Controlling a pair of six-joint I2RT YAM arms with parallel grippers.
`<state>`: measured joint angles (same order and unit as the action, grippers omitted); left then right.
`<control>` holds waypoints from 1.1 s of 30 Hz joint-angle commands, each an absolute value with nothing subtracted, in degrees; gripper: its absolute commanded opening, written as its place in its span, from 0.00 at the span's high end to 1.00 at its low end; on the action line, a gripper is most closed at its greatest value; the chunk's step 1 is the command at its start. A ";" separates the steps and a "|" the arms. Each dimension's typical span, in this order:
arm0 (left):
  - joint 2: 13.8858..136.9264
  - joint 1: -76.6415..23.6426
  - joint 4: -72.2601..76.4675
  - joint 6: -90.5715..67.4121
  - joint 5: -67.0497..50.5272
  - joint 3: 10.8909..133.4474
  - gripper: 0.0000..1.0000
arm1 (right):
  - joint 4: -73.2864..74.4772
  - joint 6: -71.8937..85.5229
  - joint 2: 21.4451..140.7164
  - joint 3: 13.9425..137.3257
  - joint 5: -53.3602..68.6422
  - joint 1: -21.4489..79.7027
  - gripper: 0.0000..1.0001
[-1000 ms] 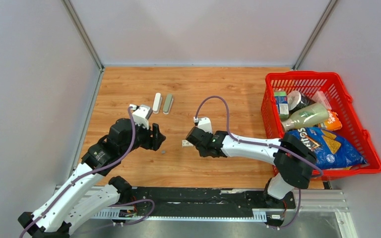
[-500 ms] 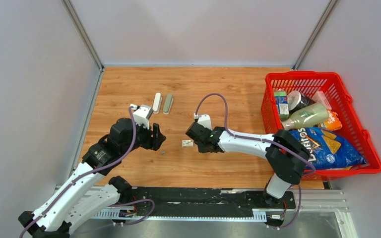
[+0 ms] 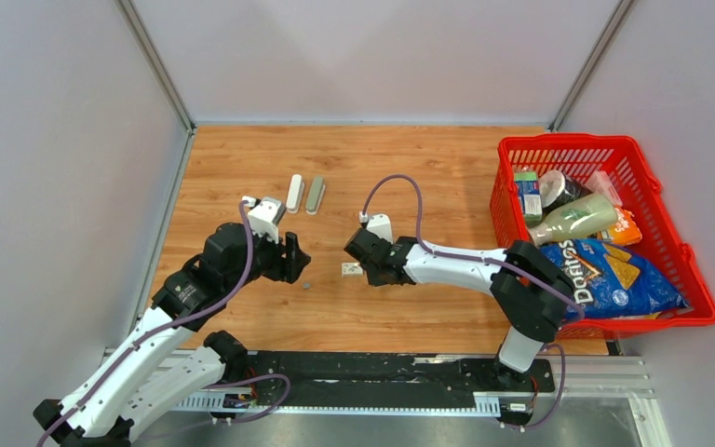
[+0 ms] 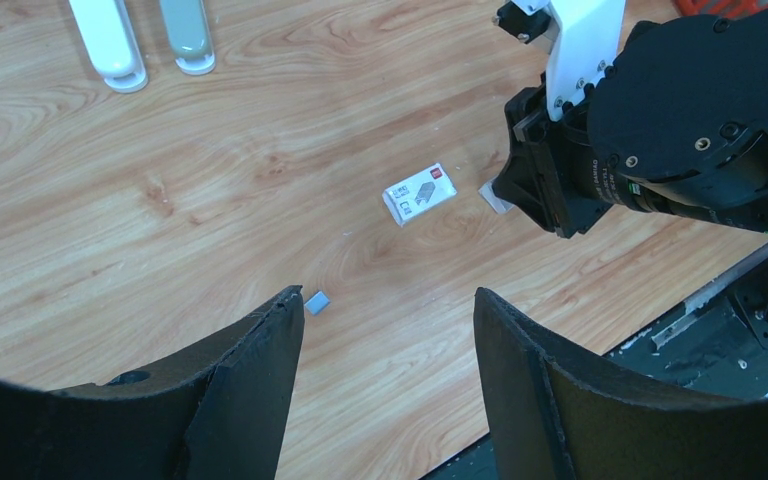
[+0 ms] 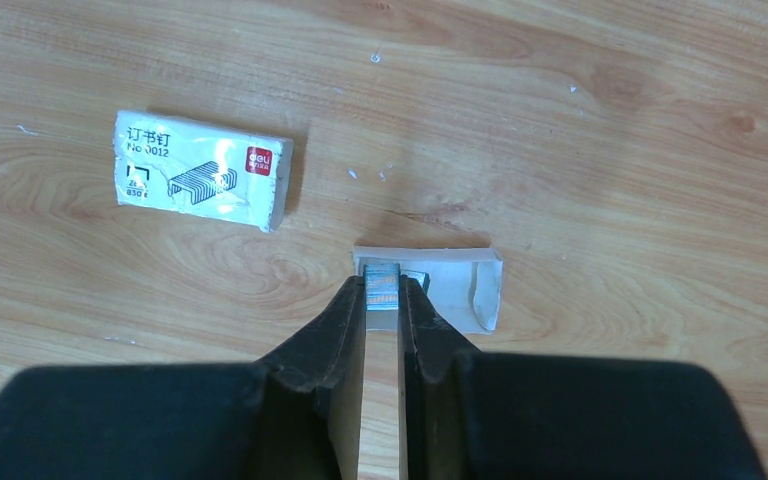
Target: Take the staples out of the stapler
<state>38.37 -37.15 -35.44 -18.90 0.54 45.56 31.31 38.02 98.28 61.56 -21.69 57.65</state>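
Right wrist view: right gripper pinches staples just beside white packet; left gripper agape. Next, likely: release them.

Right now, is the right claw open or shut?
Shut: the right claw pinches a small blue-grey metal staple strip tightly from both sides.
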 commanded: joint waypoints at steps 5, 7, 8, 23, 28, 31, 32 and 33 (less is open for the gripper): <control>37.53 -37.44 -34.98 -17.58 0.70 45.70 0.29 | 29.62 37.79 98.88 63.11 -21.62 57.57 0.85; 37.62 -37.35 -35.16 -17.49 0.79 45.70 0.29 | 29.79 37.97 98.70 62.93 -21.62 57.48 0.85; 37.62 -37.44 -35.07 -17.49 0.79 45.70 0.29 | 29.79 38.06 98.70 62.84 -21.62 57.48 0.85; 38.06 -37.35 -34.80 -17.58 0.88 45.53 0.29 | 29.62 38.85 96.77 60.47 -21.88 57.48 0.87; 38.14 -37.35 -34.72 -17.67 0.79 45.53 0.29 | 29.36 38.76 97.29 60.47 -21.88 57.48 0.84; 38.15 -37.35 -34.72 -17.58 0.88 45.53 0.29 | 29.27 38.85 97.29 60.56 -21.88 57.57 0.82; 38.23 -37.44 -34.72 -17.58 0.88 45.53 0.29 | 29.35 38.85 97.21 60.73 -21.88 57.57 0.80; 38.32 -37.44 -34.63 -17.58 0.88 45.53 0.29 | 29.36 38.85 97.21 60.73 -21.88 57.48 0.80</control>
